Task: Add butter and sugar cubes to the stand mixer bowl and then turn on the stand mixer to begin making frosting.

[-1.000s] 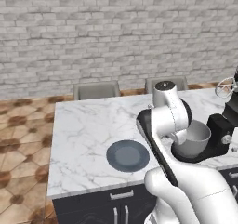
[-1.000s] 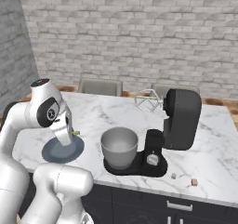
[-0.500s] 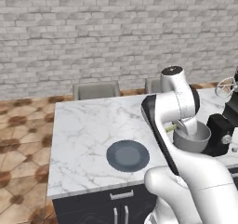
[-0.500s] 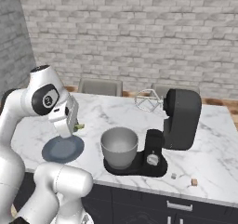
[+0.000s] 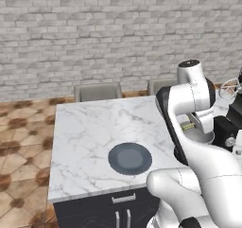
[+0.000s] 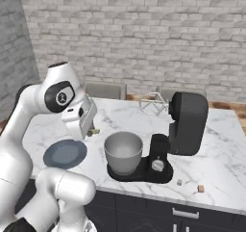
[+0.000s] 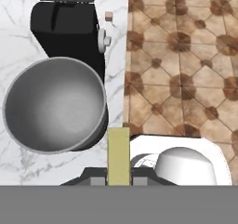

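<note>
End effector (image 7: 118, 181) clamped narrow on the butter (image 7: 118, 156), held in the air above the tabletop (image 5: 90, 127) just beside the stand mixer bowl (image 6: 123, 151).
Butter is a thin pale-yellow stick, poking straight out between the fingers. Bowl is deep grey metal, empty, seated on the base of the black stand mixer (image 6: 185, 125), whose head is tilted back. Dark round plate (image 5: 130, 158) sits bare near the tabletop's front edge.
</note>
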